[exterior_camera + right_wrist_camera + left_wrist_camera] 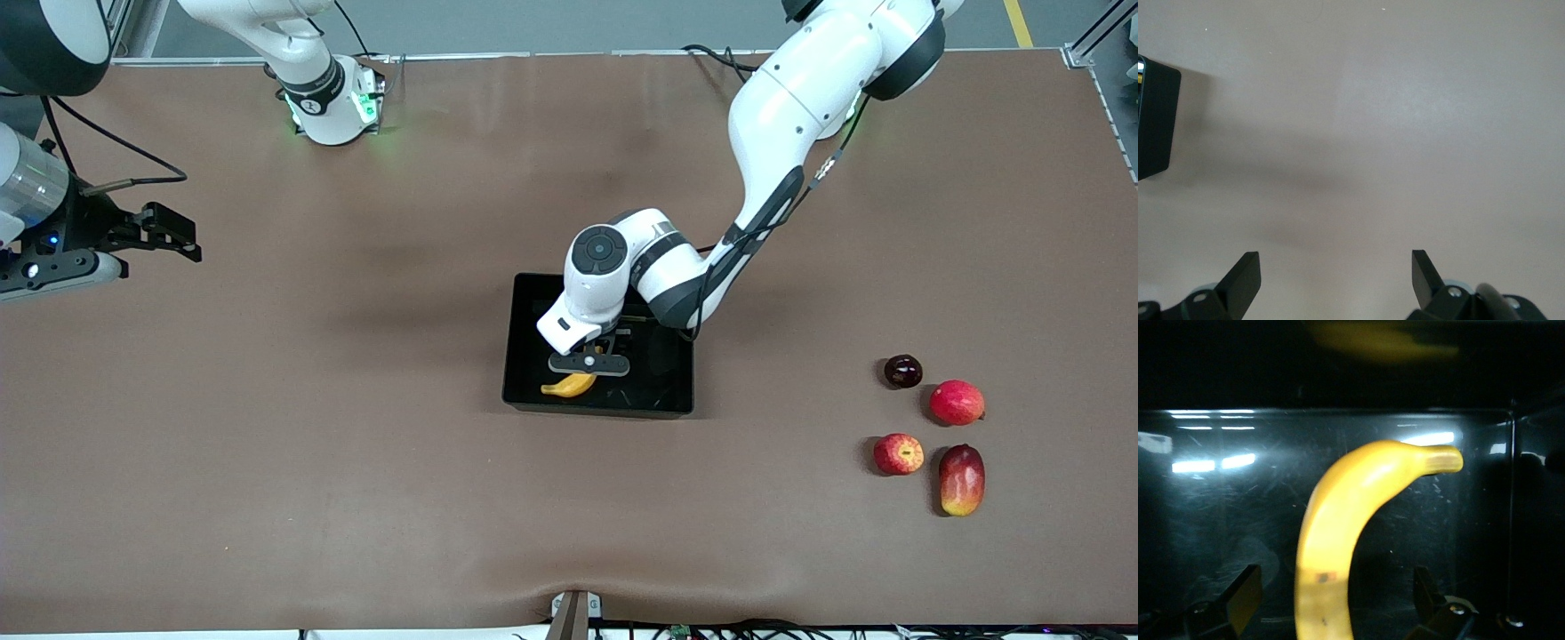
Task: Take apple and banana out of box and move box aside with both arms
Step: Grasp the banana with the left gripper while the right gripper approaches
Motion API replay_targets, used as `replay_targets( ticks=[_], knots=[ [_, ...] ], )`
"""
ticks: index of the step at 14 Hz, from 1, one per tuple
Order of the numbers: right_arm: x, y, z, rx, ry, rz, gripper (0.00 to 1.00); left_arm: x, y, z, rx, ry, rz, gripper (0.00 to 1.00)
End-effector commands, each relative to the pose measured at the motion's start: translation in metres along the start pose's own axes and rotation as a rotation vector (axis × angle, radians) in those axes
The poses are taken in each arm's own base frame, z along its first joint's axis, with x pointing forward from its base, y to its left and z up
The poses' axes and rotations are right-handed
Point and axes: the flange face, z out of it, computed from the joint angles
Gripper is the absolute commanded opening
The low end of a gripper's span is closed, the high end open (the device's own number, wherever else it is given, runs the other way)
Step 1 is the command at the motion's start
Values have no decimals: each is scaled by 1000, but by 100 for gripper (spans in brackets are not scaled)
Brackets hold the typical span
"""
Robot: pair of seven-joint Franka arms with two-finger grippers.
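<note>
The banana [569, 386] lies in the black box [526, 342] at the middle of the table, close to the wall nearest the front camera. My left gripper [589, 364] hangs low inside the box, right over the banana, and is open. In the left wrist view the banana [1338, 520] runs between the spread fingers [1245, 593] without touching them, on the box floor [1225, 513]. The red apple [898, 454] sits on the table toward the left arm's end. My right gripper [173, 236] waits open over bare table at the right arm's end; its wrist view shows the gripper [1336, 270] empty and a box corner [1155, 120].
Beside the apple lie a red-yellow mango [962, 480], another round red fruit [957, 402] and a small dark-maroon fruit [902, 371]. The brown table cover [356, 444] spreads around the box. Cables run along the table's bottom edge.
</note>
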Motion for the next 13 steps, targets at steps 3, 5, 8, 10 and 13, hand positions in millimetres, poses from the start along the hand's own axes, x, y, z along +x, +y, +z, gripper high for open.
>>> replay_targets(
  ticks=[3, 5, 8, 10, 13],
  knots=[
    [1, 0, -4, -2, 2, 8, 100, -7, 14, 15, -13, 40, 39, 100],
    [1, 3, -3, -3, -3, 11, 100, -8, 14, 17, -5, 47, 53, 87],
    [1, 3, -5, -1, 2, 13, 100, -9, 13, 21, -6, 38, 36, 83],
    [1, 6, -5, -1, 2, 16, 100, -8, 13, 19, -7, 39, 39, 88],
    [21, 6, 39, -4, -73, 3, 100, -11, 15, 28, -23, 43, 52, 65]
  ],
)
